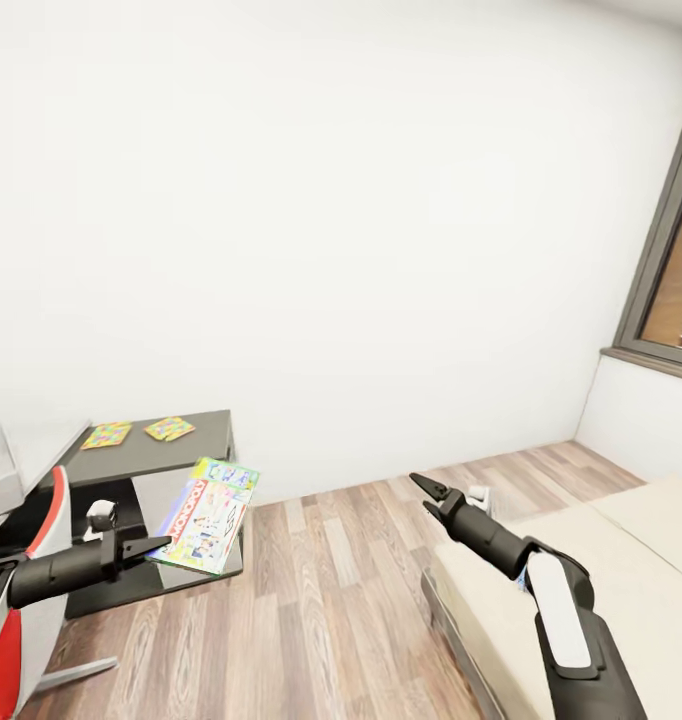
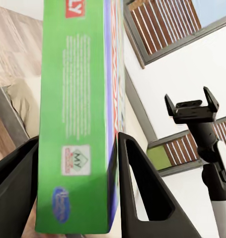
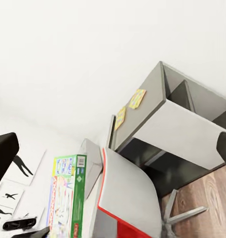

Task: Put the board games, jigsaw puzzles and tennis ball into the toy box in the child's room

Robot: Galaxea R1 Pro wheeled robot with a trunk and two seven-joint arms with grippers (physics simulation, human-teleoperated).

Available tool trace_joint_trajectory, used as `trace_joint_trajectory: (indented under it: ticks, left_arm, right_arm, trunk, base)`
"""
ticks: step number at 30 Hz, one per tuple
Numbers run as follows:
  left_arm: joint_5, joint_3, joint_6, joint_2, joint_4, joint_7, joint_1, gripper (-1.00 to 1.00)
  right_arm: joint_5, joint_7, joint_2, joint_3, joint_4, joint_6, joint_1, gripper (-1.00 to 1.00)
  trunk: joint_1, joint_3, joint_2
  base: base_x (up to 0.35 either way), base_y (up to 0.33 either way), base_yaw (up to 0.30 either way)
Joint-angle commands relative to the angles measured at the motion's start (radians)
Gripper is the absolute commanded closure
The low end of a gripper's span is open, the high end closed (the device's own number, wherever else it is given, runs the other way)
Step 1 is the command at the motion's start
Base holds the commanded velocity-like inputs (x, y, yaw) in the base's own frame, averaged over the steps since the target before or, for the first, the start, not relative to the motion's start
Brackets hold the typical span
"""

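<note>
Board game (image 1: 208, 513) sat clamped in left gripper (image 1: 146, 547), held by near edge, long axis running away toward 1 o'clock, box tilted just off table (image 1: 151, 455) front corner. Left fingers (image 2: 142, 193) pressed both faces of box. Two jigsaw puzzles (image 1: 108, 434) lay on table at 11 o'clock from box. Toy box partly in view. Right gripper (image 1: 428, 495) hung parted, holding nothing, above bed (image 1: 601, 560) edge, well apart from table; left arm nearer.
</note>
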Motion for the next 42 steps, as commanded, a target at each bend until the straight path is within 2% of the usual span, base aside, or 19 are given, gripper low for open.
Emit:
trace_joint_trajectory:
  ticks: [1, 9, 15, 19, 22, 31, 34, 37, 39, 42]
  left_arm:
    - [-0.004, 0.001, 0.010, -0.001, 0.000, -0.007, -0.001, 1.00]
    - [-0.003, 0.003, 0.005, -0.001, 0.001, -0.007, -0.001, 1.00]
    - [-0.003, 0.002, 0.004, -0.001, 0.003, -0.007, -0.001, 1.00]
    - [-0.004, 0.002, 0.003, -0.001, 0.003, -0.007, -0.001, 1.00]
    - [-0.004, 0.002, 0.002, -0.001, 0.004, -0.007, -0.001, 1.00]
    - [-0.005, 0.002, 0.002, -0.001, 0.004, -0.007, -0.001, 1.00]
    - [-0.005, 0.002, 0.003, -0.001, 0.004, -0.007, -0.001, 1.00]
    - [-0.005, 0.001, 0.003, -0.001, 0.004, -0.007, -0.001, 1.00]
    - [-0.005, 0.001, 0.004, -0.001, 0.004, -0.007, -0.001, 1.00]
    - [-0.005, 0.001, 0.004, -0.001, 0.004, -0.007, -0.001, 1.00]
  right_arm:
    - [0.004, 0.006, 0.001, 0.002, 0.001, 0.006, 0.000, -1.00]
    - [-0.001, 0.005, 0.000, 0.013, 0.002, -0.065, 0.000, -1.00]
    - [-0.001, 0.002, 0.000, 0.017, 0.003, -0.068, -0.001, -1.00]
    - [0.001, -0.006, -0.001, 0.063, 0.003, -0.072, -0.001, -1.00]
    - [0.002, -0.008, -0.001, 0.079, 0.003, -0.075, -0.001, -1.00]
    - [0.003, -0.016, -0.011, 0.084, 0.001, -0.069, -0.001, -1.00]
    - [0.002, -0.080, -0.013, 0.096, -0.002, -0.040, 0.000, -1.00]
    - [0.002, -0.222, -0.012, 0.131, -0.002, 0.016, -0.005, -1.00]
    - [-0.004, -0.324, -0.012, 0.141, 0.000, 0.033, -0.007, -1.00]
    - [-0.013, -0.400, -0.013, 0.141, 0.002, 0.042, -0.009, -1.00]
  trunk:
    - [0.000, 0.000, -0.001]
    - [0.000, 0.007, -0.001]
    - [0.000, 0.008, -0.001]
    - [0.000, 0.008, -0.001]
    - [0.000, 0.008, -0.001]
    - [0.000, 0.008, -0.001]
    - [0.000, 0.008, -0.001]
    - [0.000, 0.008, -0.001]
    - [0.000, 0.008, -0.001]
    - [0.000, 0.008, -0.001]
  base:
    - [0.000, 0.000, 0.243]
    - [0.113, 0.000, 0.236]
    - [0.307, 0.000, 0.054]
    - [0.320, 0.000, 0.005]
    - [0.321, 0.000, 0.001]
    - [0.321, 0.000, 0.000]
    - [0.321, 0.000, 0.000]
    - [0.321, 0.000, 0.000]
    - [0.321, 0.000, 0.000]
    - [0.321, 0.000, 0.000]
